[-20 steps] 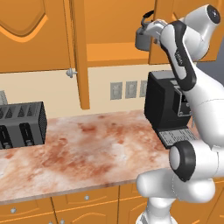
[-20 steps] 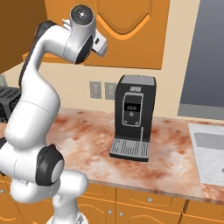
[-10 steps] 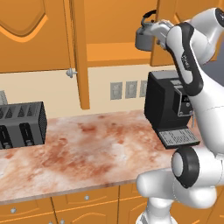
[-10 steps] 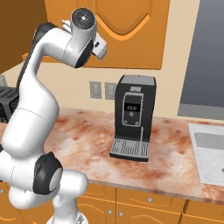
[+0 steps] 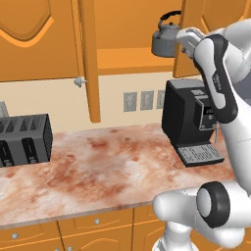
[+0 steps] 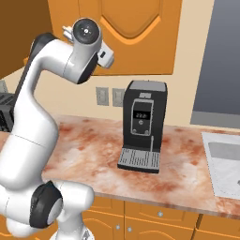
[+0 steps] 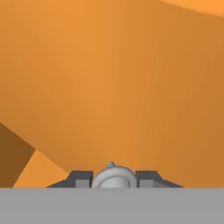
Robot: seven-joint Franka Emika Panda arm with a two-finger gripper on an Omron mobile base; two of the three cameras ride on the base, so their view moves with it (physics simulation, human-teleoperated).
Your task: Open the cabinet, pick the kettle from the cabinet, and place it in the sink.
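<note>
**Kettle standing in the open cabinet**

Kettle [image 5: 164, 43] is small, round and grey, made of shiny metal, with a thin black handle that curves over its top. It is up by the shelf of the open cabinet [image 5: 122, 29], and the gripper [image 5: 180, 43] is at the cabinet door's knob. In the hand view the grey round door knob sits right between the two dark fingers [image 7: 81, 178], which are squeezed shut on it.

On the left of the counter [image 5: 98, 171] stands a dark, boxy toaster [image 5: 22, 139]. The counter is smooth stone with red and white blotches. The cabinet is orange-brown wood, and its door has a small round silver knob [image 5: 79, 81]. To the right stands a tall black coffee machine [image 5: 191, 120] with a ridged tray at its foot. Farther right lies the pale grey metal sink [image 6: 225, 164].
</note>
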